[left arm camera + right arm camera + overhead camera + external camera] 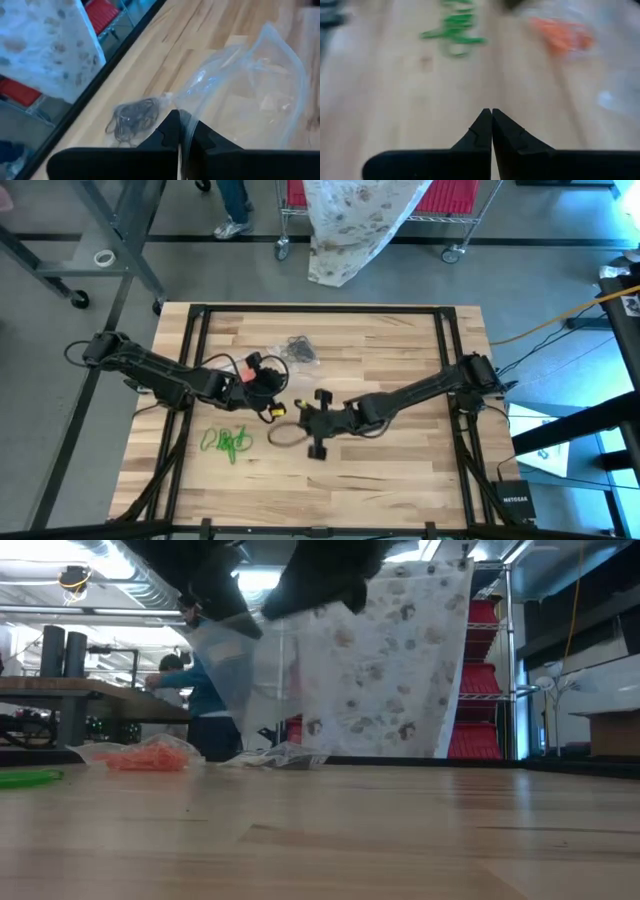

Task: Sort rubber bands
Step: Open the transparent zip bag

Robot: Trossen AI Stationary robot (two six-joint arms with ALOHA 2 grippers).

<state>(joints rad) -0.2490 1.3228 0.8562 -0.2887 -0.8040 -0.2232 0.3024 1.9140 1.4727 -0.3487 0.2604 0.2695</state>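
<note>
My left gripper (pixel 180 131) hangs above the table's middle and is shut on a clear plastic bag (pixel 250 95). A clump of black rubber bands (pixel 132 119) lies inside clear plastic, toward the table's far edge (pixel 298 350). Green rubber bands (pixel 228 442) lie in a small heap toward the near left. Orange-red rubber bands (pixel 150 755) lie inside clear plastic on the table. My right gripper (pixel 492 114) hovers next to the left one (pixel 300 412), shut, with nothing between its fingers. My left gripper pinches the clear bag's edge (pixel 186 125) between its two fingers, coming at it on a downward slant from the table's left. The bag spreads out slack beyond the fingertips and hangs below them (pixel 235 670). Whether its lower end rests on the table I cannot tell.
A black frame (pixel 200 320) runs around the wooden tabletop. Bare wood lies to the right and along the near edge. Beyond the far edge stand a cart with red bins, a patterned cloth (pixel 390 660) and a person (pixel 200 700) at another table.
</note>
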